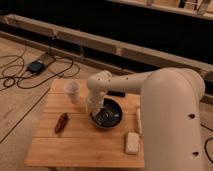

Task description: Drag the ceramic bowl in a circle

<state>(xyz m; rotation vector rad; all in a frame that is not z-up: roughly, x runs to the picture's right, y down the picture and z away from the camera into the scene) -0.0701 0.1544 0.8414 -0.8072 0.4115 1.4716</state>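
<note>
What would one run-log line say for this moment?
task: drag bowl in circle | gripper: at bowl's left rim | bowl: mid-table, right of cup | table: wooden
</note>
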